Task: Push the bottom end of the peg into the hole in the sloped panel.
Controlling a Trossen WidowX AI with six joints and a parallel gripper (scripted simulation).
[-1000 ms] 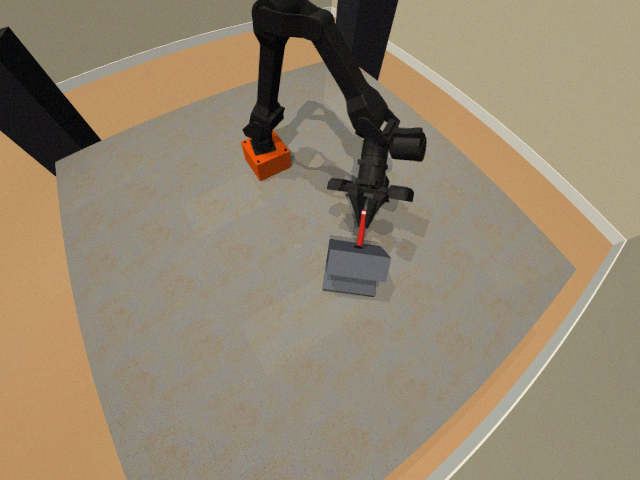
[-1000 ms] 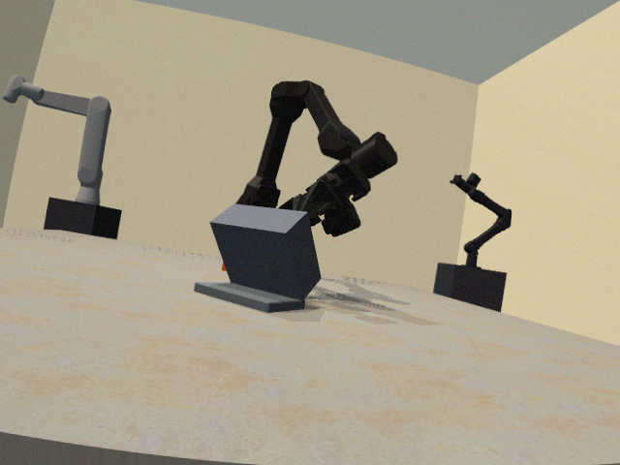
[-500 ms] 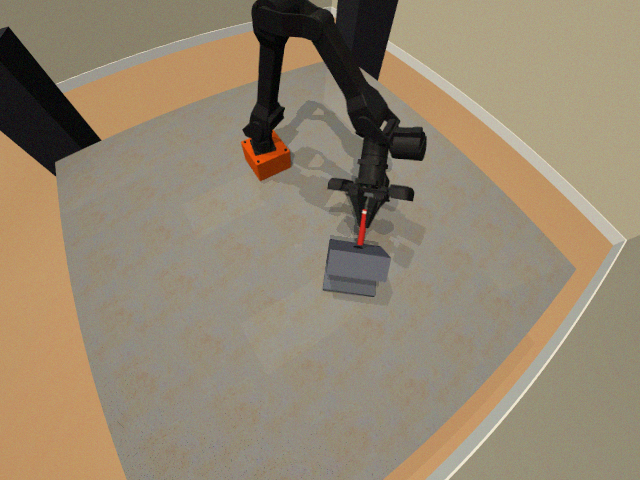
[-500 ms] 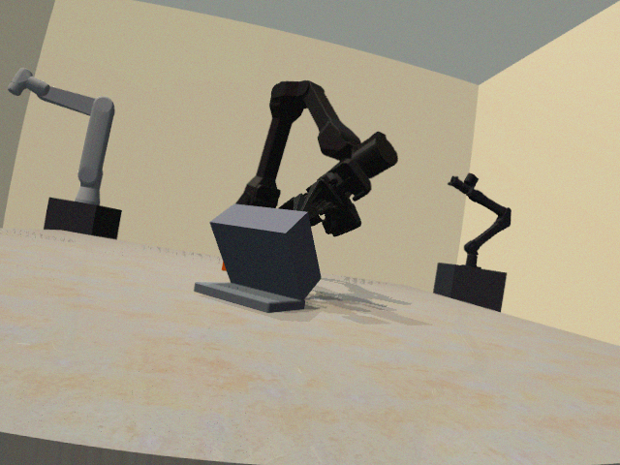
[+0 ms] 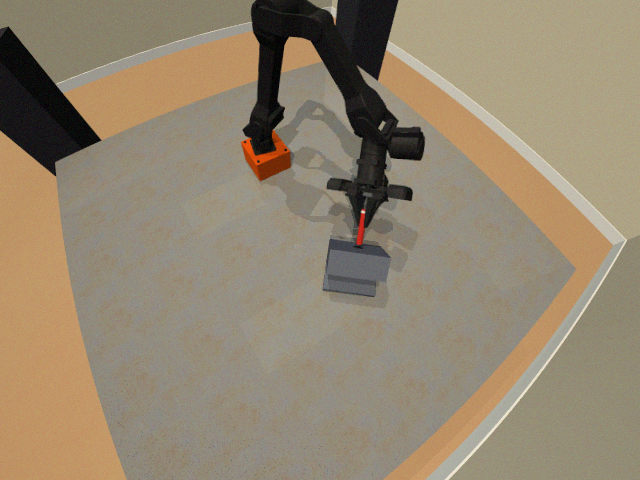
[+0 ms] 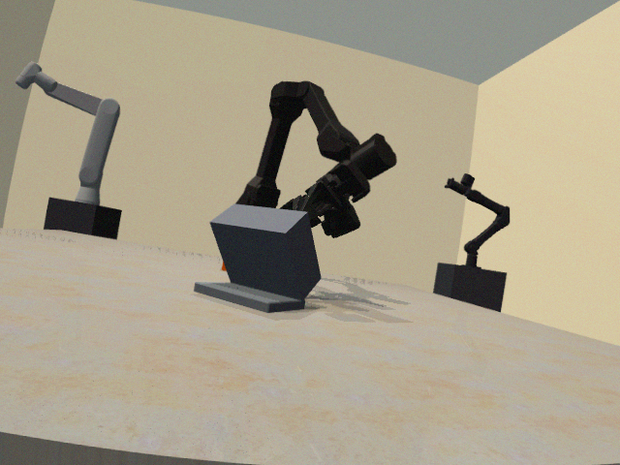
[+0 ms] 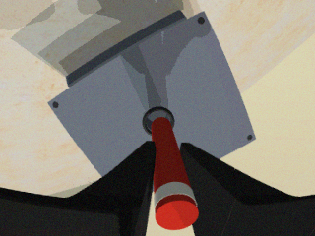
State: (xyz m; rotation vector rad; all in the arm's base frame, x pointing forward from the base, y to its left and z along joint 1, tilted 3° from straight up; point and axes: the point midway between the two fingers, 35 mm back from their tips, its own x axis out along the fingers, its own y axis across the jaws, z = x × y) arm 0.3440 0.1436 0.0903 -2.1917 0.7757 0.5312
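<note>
Between the fingertips: the red round peg (image 5: 361,227) (image 7: 167,157) is clamped by the gripper (image 5: 362,223) (image 6: 295,203) (image 7: 167,149), with a finger pressed to either side of its shaft.

Peg: it is held off the tabletop (image 5: 206,335) (image 6: 300,380) (image 7: 25,147) and tilted, its bottom end directed at the hole (image 5: 358,246) (image 7: 144,120). A grey band (image 7: 174,192) is seen near its bright red top end. Most of its length is left outside the hole. In the exterior view it is hidden.

Hole: its round, dark-rimmed mouth is partly covered by the peg's bottom end in the wrist view. Whether the tip has been entered slightly or is only held at the mouth cannot be told.

Sloped panel: the blue-grey block (image 5: 358,264) (image 6: 264,255) (image 7: 207,84) is carried on a flat foot (image 5: 348,285) (image 6: 230,294). Its holed face is turned towards the gripper and marked with small dark dots near the corners.

Arm: the black arm (image 5: 341,62) (image 6: 325,112) is arched high from its orange base (image 5: 273,167) (image 6: 224,266), with the wrist angled down towards the face.

Background: a pale grey arm (image 6: 100,142) and a black arm (image 6: 493,230) are mounted on separate dark boxes.
</note>
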